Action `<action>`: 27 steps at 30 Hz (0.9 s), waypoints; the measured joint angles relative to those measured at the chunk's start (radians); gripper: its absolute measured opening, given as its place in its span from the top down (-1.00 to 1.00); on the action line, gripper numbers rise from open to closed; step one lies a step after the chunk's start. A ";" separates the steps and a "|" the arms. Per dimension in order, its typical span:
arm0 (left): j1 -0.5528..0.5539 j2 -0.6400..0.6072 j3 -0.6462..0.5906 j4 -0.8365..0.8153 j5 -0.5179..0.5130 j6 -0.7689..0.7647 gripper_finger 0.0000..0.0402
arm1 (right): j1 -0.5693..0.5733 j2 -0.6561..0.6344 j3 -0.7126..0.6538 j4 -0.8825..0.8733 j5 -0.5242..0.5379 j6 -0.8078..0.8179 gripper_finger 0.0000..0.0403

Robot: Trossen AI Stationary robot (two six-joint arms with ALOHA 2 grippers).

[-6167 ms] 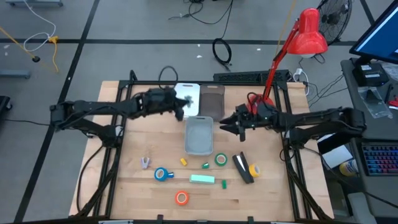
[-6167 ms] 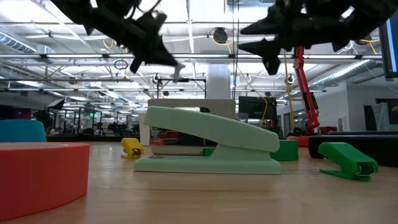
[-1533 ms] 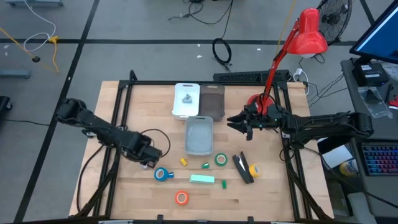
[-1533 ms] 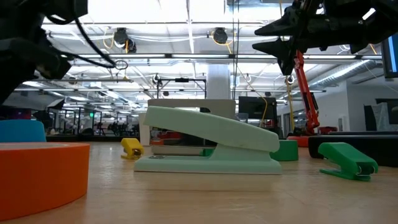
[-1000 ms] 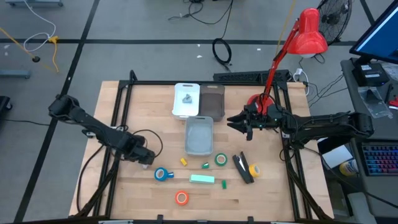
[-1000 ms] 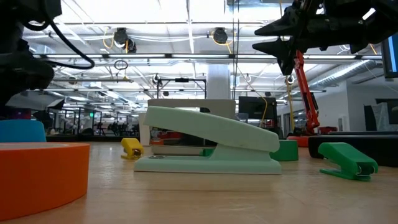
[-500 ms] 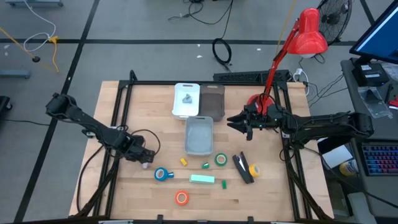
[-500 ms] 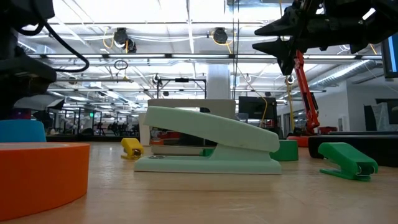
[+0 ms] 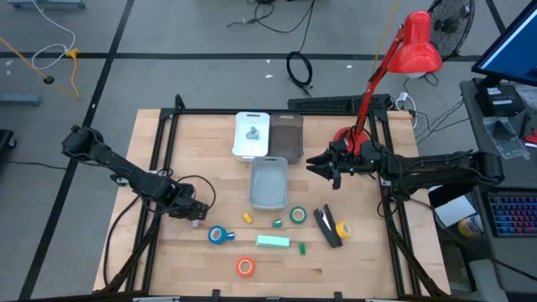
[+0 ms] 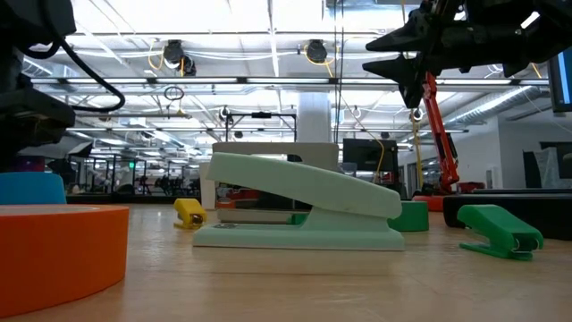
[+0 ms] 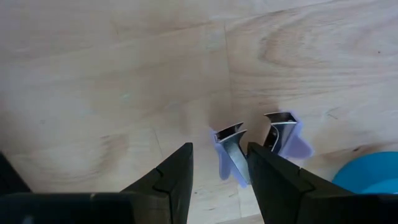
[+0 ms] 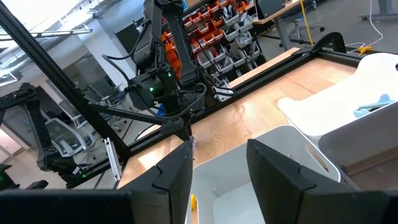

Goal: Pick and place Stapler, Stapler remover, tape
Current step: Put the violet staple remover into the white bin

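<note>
A lavender stapler remover (image 11: 255, 149) lies flat on the wood at the table's left, beside the blue tape (image 9: 220, 235). My left gripper (image 11: 221, 168) points down over it, open; one metal jaw of the remover shows between the fingers, the other beyond one finger. A mint stapler (image 9: 273, 242) and a black stapler (image 9: 327, 226) lie near the front, with orange tape (image 9: 245, 267), green tape (image 9: 298, 216) and yellow-orange tape (image 9: 342, 228). My right gripper (image 9: 312, 168) hangs level and open, right of the grey bin (image 9: 268, 198).
A white tray (image 9: 240, 143) holding another remover and a dark tray (image 9: 286, 136) stand at the far middle. Small yellow (image 9: 248, 218) and green (image 9: 277, 223) bits lie by the grey bin. A red lamp (image 9: 415, 46) rises at the far right.
My left gripper has turned to point nearly straight down and dropped low over the lavender stapler remover, its arm moving well toward the table's left front. The remover and the other things have stayed where they were.
</note>
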 joint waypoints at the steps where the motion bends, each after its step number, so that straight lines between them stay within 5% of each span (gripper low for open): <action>1: 0.000 -0.001 0.000 0.000 0.000 0.000 0.25 | 0.000 0.000 0.000 0.000 0.000 0.000 0.29; 27: 0.000 -0.079 0.001 -0.065 0.003 0.023 0.25 | 0.000 0.000 0.000 0.001 0.000 0.000 0.28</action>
